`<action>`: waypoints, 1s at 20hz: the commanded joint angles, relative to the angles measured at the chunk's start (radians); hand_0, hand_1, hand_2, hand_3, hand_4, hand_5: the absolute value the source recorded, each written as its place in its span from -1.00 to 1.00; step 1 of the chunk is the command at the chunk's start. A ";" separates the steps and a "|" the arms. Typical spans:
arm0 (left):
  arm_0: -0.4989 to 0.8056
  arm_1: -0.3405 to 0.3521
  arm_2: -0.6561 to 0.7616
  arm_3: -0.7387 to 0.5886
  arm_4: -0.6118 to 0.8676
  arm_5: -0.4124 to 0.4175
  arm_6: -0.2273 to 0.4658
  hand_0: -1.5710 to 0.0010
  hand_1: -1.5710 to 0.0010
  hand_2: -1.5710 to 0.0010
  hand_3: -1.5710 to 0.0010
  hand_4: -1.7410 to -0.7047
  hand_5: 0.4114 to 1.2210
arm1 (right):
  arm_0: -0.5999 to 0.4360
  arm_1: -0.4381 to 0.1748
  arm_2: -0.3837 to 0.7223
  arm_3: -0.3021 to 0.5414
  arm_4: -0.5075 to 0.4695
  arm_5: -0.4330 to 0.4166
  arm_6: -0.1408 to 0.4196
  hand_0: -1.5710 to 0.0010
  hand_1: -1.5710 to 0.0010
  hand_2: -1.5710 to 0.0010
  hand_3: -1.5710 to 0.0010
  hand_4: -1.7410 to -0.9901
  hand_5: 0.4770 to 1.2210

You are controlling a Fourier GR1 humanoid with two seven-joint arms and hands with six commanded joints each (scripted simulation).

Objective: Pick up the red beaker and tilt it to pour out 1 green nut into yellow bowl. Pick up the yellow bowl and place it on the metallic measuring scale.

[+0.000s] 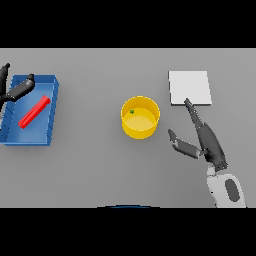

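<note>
yellow bowl (140,118) sits upright near the middle of the grey table (95,165), with one small green nut (132,112) lying inside it toward its far left wall. red beaker (34,112) lies on its side, slanted, inside the blue tray (52,122) at the table's left. left hand (12,90) shows at the tray's far left corner, fingers straight and spread, holding nothing. metallic measuring scale (189,87), a pale square plate, lies to the right of the bowl and further back. right hand (201,136) hovers between bowl and scale, fingers straight and reaching onto the scale's near edge, thumb stretched toward the bowl, not touching it.
</note>
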 commanded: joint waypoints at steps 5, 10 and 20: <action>-0.006 -0.016 -0.008 0.003 0.004 -0.004 0.013 0.99 0.99 0.99 0.99 0.83 -0.27 | -0.121 -0.108 0.072 0.035 0.115 0.086 0.032 1.00 1.00 1.00 1.00 0.26 -0.42; -0.003 -0.011 -0.007 -0.001 0.008 -0.005 0.011 1.00 1.00 1.00 1.00 0.83 -0.26 | -0.280 -0.219 0.195 0.094 0.307 0.157 0.016 1.00 1.00 1.00 1.00 0.24 -0.49; -0.014 -0.022 -0.020 -0.002 0.001 -0.010 0.015 1.00 1.00 1.00 1.00 0.82 -0.24 | -0.512 -0.229 0.352 0.278 0.426 0.289 -0.057 1.00 1.00 1.00 1.00 0.26 -0.45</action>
